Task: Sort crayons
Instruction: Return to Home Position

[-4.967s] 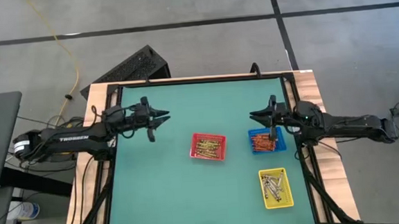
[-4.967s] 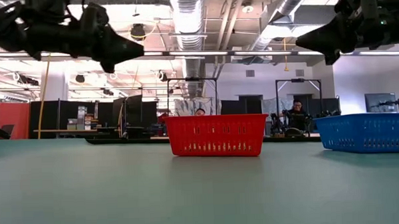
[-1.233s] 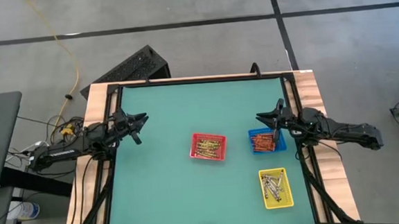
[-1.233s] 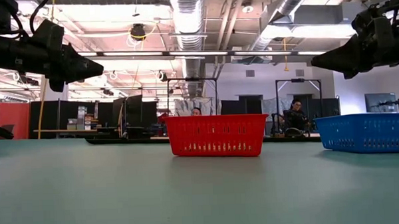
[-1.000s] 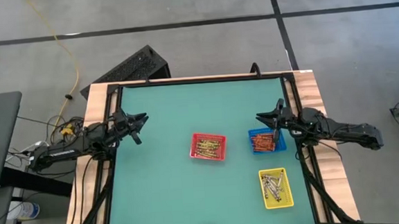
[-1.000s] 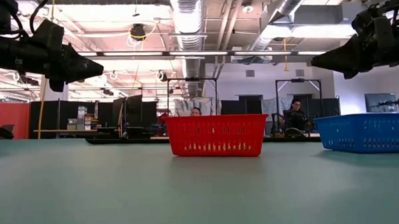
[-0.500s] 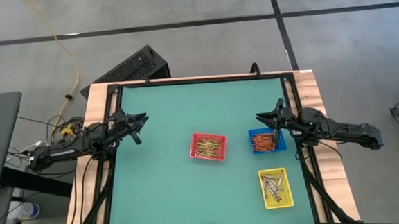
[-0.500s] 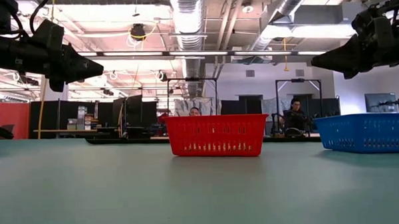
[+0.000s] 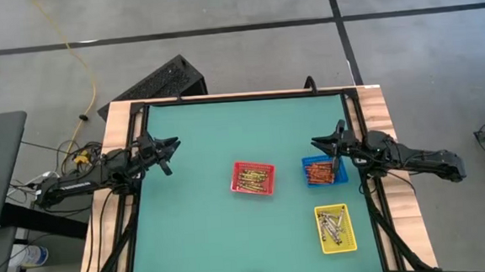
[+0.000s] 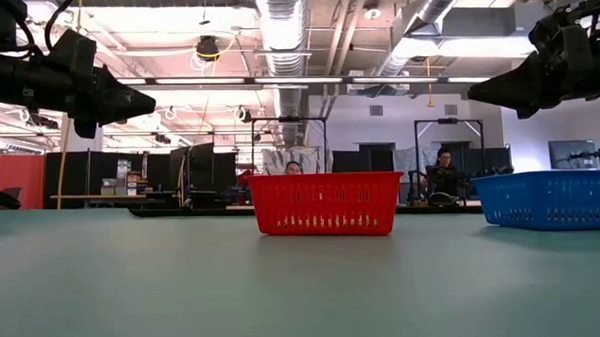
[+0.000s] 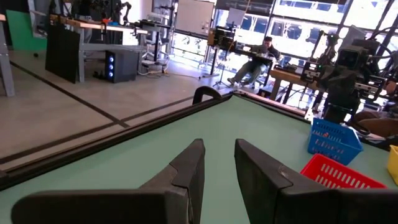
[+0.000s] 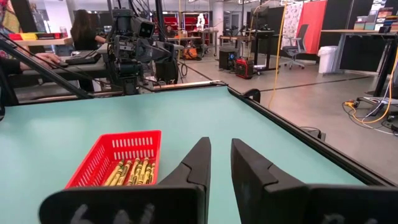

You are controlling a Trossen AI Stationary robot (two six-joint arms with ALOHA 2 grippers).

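Left gripper (image 9: 175, 144) and right gripper (image 9: 315, 142) farther apart than earlier

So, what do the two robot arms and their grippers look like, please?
The left arm and the right arm are black, slim and built of jointed segments. The left gripper and the right gripper each carry two dark fingers, flat-sided wedges narrowing to the tips. A thin black cable loops near the left wrist. No marking is readable.
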